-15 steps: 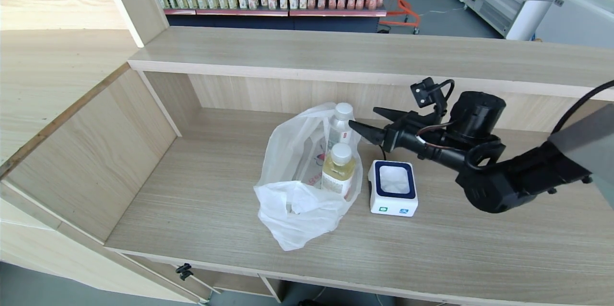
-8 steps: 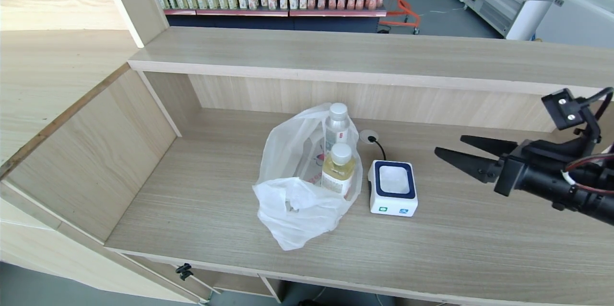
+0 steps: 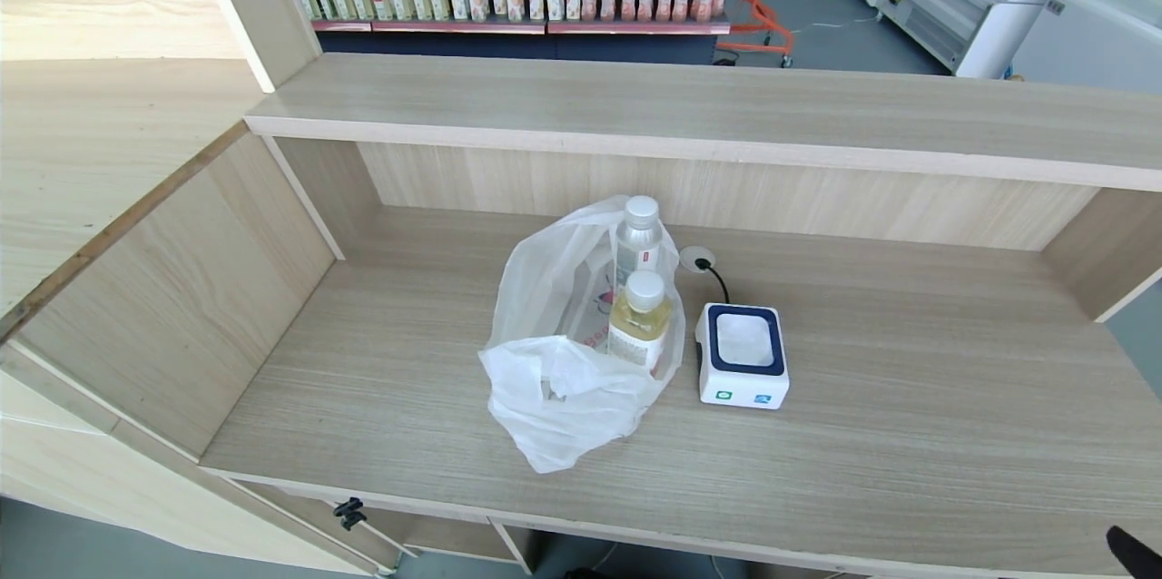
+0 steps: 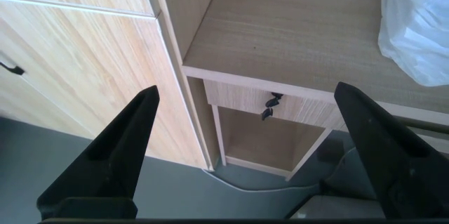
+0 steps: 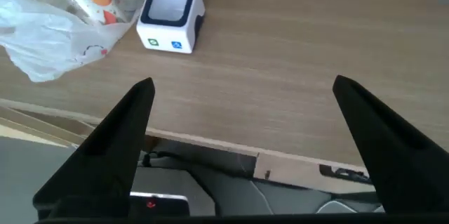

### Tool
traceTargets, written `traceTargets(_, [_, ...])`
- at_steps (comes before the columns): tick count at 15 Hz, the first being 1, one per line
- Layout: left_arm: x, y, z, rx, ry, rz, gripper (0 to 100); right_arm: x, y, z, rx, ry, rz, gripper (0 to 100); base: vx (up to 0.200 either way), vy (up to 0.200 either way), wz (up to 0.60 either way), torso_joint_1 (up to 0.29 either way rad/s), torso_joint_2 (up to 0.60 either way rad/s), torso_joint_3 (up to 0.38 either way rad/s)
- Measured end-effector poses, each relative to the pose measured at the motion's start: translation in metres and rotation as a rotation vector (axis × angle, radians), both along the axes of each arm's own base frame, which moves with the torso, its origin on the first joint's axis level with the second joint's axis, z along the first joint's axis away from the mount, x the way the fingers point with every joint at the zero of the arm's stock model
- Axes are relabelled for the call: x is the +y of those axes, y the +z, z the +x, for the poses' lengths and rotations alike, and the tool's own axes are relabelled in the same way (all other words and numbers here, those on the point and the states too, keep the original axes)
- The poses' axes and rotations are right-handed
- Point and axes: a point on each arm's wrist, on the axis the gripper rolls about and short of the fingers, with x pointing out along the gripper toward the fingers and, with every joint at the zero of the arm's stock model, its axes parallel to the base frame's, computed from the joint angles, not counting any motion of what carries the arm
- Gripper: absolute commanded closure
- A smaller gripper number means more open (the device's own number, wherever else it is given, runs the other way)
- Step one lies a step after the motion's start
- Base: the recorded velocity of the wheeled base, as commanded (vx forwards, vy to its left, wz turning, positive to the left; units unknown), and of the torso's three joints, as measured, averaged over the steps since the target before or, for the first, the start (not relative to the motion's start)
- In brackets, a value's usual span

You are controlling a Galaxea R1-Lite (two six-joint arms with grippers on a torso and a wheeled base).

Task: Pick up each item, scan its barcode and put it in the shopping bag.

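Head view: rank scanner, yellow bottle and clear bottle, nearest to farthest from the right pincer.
1. scanner, right of the shopping bag
2. yellow bottle, at the front inside the bag
3. clear bottle, behind it in the bag

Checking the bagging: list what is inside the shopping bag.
Two capped bottles stand in the shopping bag: a yellow bottle nearer, a clear bottle behind. Crumpled plastic hides the bottom.

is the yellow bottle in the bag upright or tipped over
Upright: the yellow bottle stands cap up inside the shopping bag.
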Motion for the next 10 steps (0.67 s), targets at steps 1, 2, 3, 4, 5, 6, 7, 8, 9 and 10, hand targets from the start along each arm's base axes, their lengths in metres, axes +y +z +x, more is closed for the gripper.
traceTargets(1, [0.0, 0.0, 0.0, 0.0, 0.0, 0.0, 0, -0.001, -0.016, -0.014, -0.015, -0.076, -0.005, 0, 0.0, 0.0, 0.0, 0.0, 0.0, 0.0])
traceTargets(2, [0.0, 0.0, 0.0, 0.0, 0.0, 0.0, 0, -0.002, -0.031, -0.022, -0.009, -0.122, 0.0, 0, 0.0, 0.0, 0.0, 0.0, 0.0, 0.0])
traceTargets(3, [0.0, 0.0, 0.0, 0.0, 0.0, 0.0, 0, -0.003, -0.044, -0.029, -0.012, -0.137, -0.01, 0, 0.0, 0.0, 0.0, 0.0, 0.0, 0.0])
traceTargets(4, [0.0, 0.0, 0.0, 0.0, 0.0, 0.0, 0, -0.003, -0.051, -0.033, -0.021, -0.139, -0.022, 0, 0.0, 0.0, 0.0, 0.0, 0.0, 0.0])
traceTargets(5, [0.0, 0.0, 0.0, 0.0, 0.0, 0.0, 0, -0.003, -0.054, -0.036, -0.05, -0.136, -0.022, 0, 0.0, 0.0, 0.0, 0.0, 0.0, 0.0])
traceTargets(6, [0.0, 0.0, 0.0, 0.0, 0.0, 0.0, 0, -0.003, -0.056, -0.037, -0.067, -0.135, -0.02, 0, 0.0, 0.0, 0.0, 0.0, 0.0, 0.0])
traceTargets(7, [0.0, 0.0, 0.0, 0.0, 0.0, 0.0, 0, -0.003, -0.057, -0.038, -0.084, -0.134, -0.013, 0, 0.0, 0.0, 0.0, 0.0, 0.0, 0.0])
traceTargets(8, [0.0, 0.0, 0.0, 0.0, 0.0, 0.0, 0, -0.003, -0.058, -0.039, -0.091, -0.135, -0.01, 0, 0.0, 0.0, 0.0, 0.0, 0.0, 0.0])
traceTargets(9, [0.0, 0.0, 0.0, 0.0, 0.0, 0.0, 0, -0.003, -0.058, -0.04, -0.099, -0.134, -0.002, 0, 0.0, 0.0, 0.0, 0.0, 0.0, 0.0])
traceTargets(10, [0.0, 0.0, 0.0, 0.0, 0.0, 0.0, 0, -0.003, -0.058, -0.04, -0.104, -0.135, 0.004, 0, 0.0, 0.0, 0.0, 0.0, 0.0, 0.0])
